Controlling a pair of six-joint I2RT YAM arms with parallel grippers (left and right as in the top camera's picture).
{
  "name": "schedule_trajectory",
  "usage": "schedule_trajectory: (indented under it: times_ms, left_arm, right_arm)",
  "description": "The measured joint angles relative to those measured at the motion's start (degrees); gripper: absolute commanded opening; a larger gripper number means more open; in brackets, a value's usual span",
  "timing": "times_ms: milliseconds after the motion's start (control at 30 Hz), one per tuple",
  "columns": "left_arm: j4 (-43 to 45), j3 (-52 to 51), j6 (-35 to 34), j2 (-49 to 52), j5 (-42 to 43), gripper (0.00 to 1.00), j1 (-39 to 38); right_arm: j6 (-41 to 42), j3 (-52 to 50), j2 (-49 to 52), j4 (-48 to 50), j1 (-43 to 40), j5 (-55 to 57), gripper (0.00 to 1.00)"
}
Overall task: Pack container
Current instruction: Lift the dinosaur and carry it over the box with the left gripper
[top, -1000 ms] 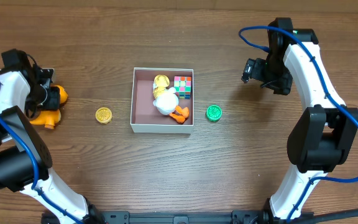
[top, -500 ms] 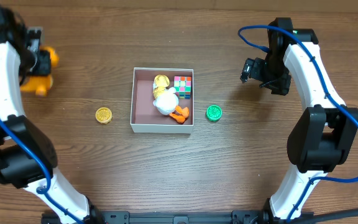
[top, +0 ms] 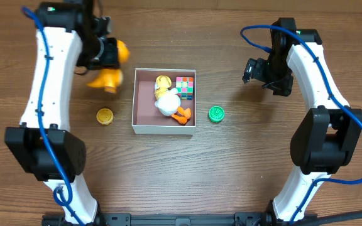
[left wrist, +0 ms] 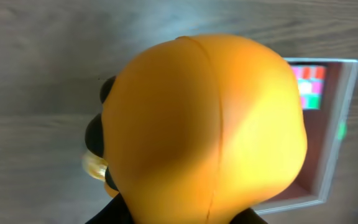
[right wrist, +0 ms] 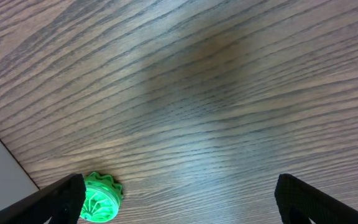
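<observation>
overhead: your left gripper (top: 107, 58) is clamped shut on an orange rubber toy (top: 109, 73), which hangs from the jaws just off the container's (top: 164, 129) far-left corner. from that gripper the container sits just to the right and a little nearer the base, not touching the toy. inside it are a yellow toy (top: 163, 83), a colour cube (top: 185, 88) and a white duck (top: 168, 104) with orange feet, packed close together. a yellow disc (top: 105, 116) lies on the table (top: 231, 169) under and nearer the base than the left gripper, just left of the container. your right gripper (top: 251, 70) is well to the container's right and farther back, jaws spread wide, holding nothing. a green disc (top: 216, 113) lies between it and the container, just beside the right wall. left wrist: the orange toy (left wrist: 204, 124) fills the frame, with the container wall (left wrist: 347, 124) and cube (left wrist: 309, 87) showing past it. right wrist: both fingers (right wrist: 61, 198) stand apart over bare wood, with the green disc (right wrist: 99, 198) by the left finger.
</observation>
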Motion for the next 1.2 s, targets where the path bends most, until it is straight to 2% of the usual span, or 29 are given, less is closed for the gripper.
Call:
schedule_trajectory:
  times_ms: [300, 500, 667, 900, 1200]
  left_arm:
    - [0.22, 0.0, -11.23, 0.0, 0.9, 0.35, -5.9]
    - [3.45, -0.63, -13.97, 0.0, 0.81, 0.36, -9.4]
    - [6.54, -5.07, -15.54, 0.0, 0.76, 0.36, -11.3]
    - [8.92, -11.39, -17.86, 0.0, 0.63, 0.36, -11.54]
    - [9.7, -13.55, -18.64, 0.0, 0.63, 0.41, -11.54]
  right_arm:
    - [0.0, 0.0, 0.0, 0.02, 0.0, -0.98, 1.0]
    - [0.0, 0.0, 0.0, 0.04, 0.0, -1.27, 1.0]
    - [0.0, 0.0, 0.0, 0.07, 0.0, -1.31, 1.0]
    - [0.0, 0.0, 0.0, 0.11, 0.0, -1.31, 1.0]
    - [0.0, 0.0, 0.0, 0.7, 0.0, -1.31, 1.0]
